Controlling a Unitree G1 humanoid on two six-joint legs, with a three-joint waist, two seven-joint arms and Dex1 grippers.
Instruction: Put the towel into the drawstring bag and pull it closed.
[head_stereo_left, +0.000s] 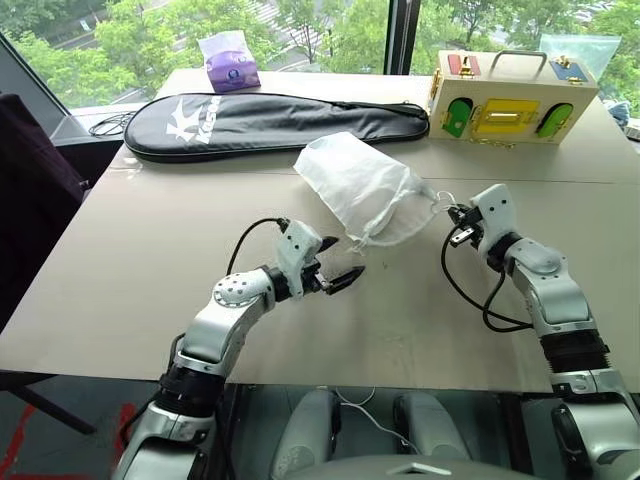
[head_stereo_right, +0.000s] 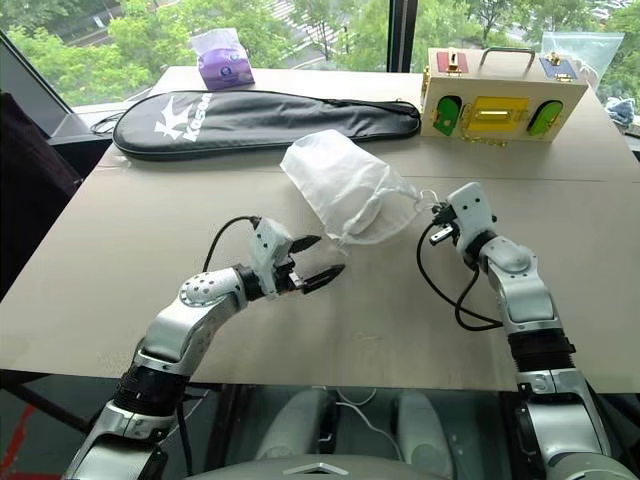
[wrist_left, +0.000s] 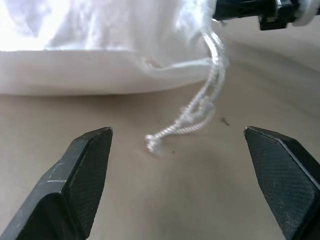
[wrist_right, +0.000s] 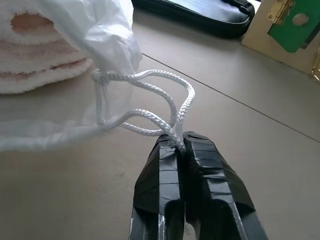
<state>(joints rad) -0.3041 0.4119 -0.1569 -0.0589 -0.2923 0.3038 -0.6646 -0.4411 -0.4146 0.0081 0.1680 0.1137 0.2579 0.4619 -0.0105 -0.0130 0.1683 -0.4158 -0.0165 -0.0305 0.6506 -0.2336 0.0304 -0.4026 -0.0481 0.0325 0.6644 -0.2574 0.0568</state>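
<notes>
1. While the left gripper (head_stereo_left: 337, 262) stood wide open and empty at lower centre, the closing step was in hand.
2. Right gripper (wrist_right: 181, 141), clamped shut on a cord loop (wrist_right: 150, 102).
3. Drawstring bag (head_stereo_left: 360, 190), mid-frame, holding the towel (wrist_right: 35, 55), seen through the mouth in the right wrist view.
4. Loose knotted cord (wrist_left: 192, 112): left wrist view; likely next grasp.

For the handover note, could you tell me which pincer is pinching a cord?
The right pincer, shut on the drawstring bag's cord loop; the left pincer stands open.
</notes>
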